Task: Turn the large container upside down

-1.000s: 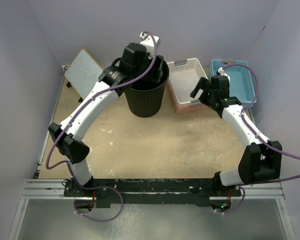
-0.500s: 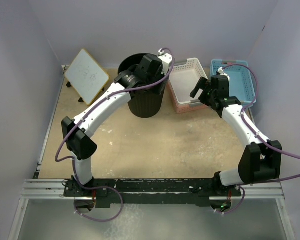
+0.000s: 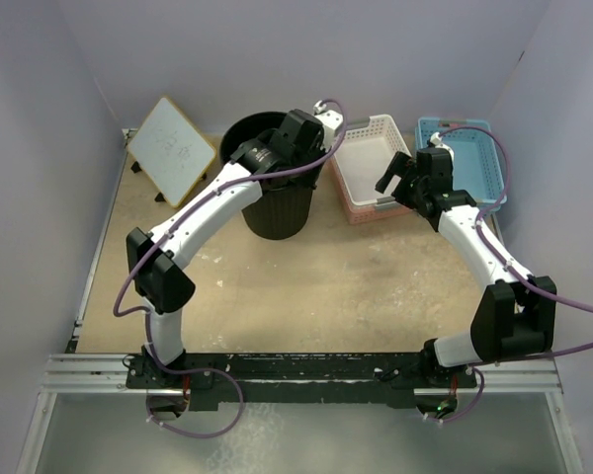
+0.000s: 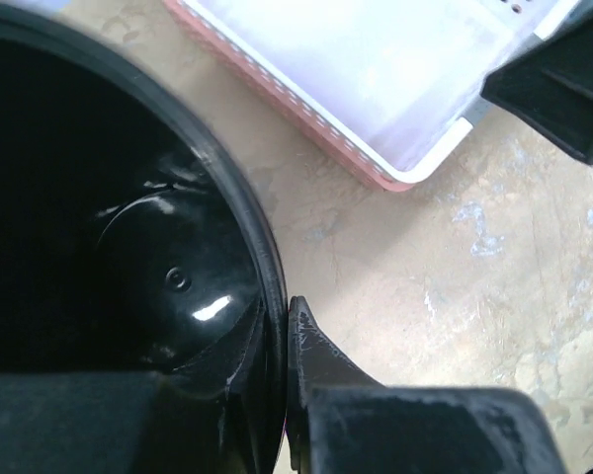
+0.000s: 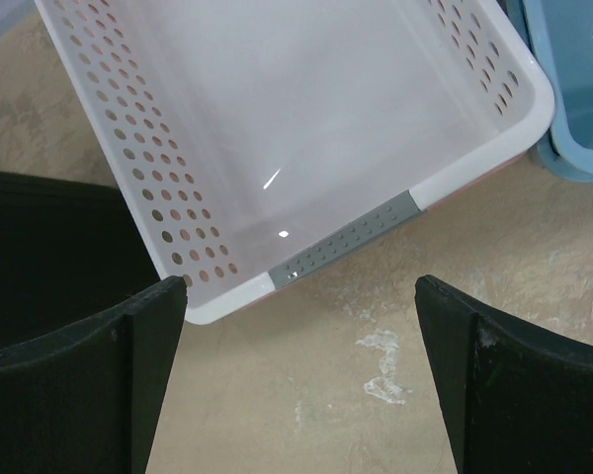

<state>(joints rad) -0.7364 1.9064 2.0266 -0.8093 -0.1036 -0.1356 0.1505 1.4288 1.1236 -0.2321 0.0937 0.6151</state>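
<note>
While the large container (image 3: 277, 202) sits mouth-up at the far side of the table (image 3: 306, 286), between the tilted white board (image 3: 173, 148) and the pink basket (image 5: 128, 148), we've only got one edge of it. The left gripper (image 4: 280, 341) is clamped narrow on the rim, one finger inside and one outside the wall.

The right gripper (image 5: 301, 286) is spread wide, holding nothing, and hovers over the pink basket's near corner.

Risks as we see them:
- The pinch is thin and off-centre. Once we tip, the bin's weight will likely pivot it in the jaws or slide it out.
- The bin is just beside the pink basket, so rolling it that way would probably knock the basket or the right gripper.
- We can't tell whether the base is on the table or just off it.
</note>
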